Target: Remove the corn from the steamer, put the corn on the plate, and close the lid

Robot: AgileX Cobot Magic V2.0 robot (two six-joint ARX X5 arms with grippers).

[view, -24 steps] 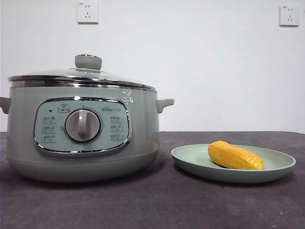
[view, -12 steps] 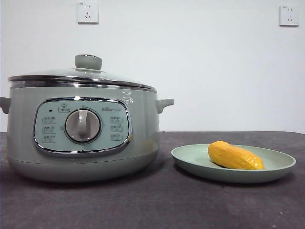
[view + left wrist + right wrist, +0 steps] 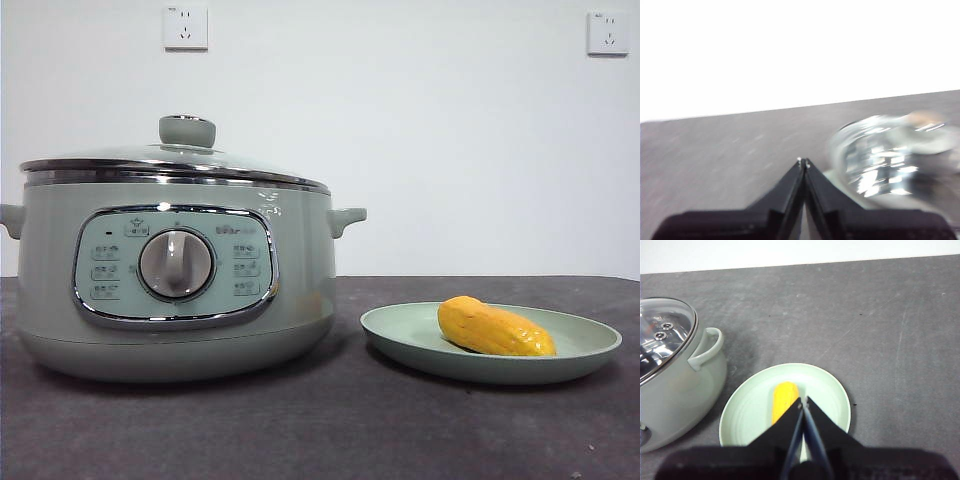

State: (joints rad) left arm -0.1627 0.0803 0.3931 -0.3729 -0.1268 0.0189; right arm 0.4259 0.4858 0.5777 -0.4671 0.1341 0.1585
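Observation:
The sage-green steamer (image 3: 175, 280) stands at the left with the glass lid (image 3: 170, 160) seated on it, knob (image 3: 187, 130) up. The corn (image 3: 494, 328) lies on the pale green plate (image 3: 400, 330) to the steamer's right. In the right wrist view my right gripper (image 3: 804, 401) is shut and empty, well above the plate (image 3: 830, 390) and the corn (image 3: 784, 400). In the left wrist view my left gripper (image 3: 803, 161) is shut and empty, with the blurred lid (image 3: 880, 155) off to one side. Neither arm shows in the front view.
The dark grey table (image 3: 320, 430) runs to a white wall with two sockets (image 3: 185, 27). The steamer's side handle (image 3: 707, 347) faces the plate with a narrow gap between them.
The front view has shifted by a pixel or two. The steamer, lid, plate and corn stay where they were.

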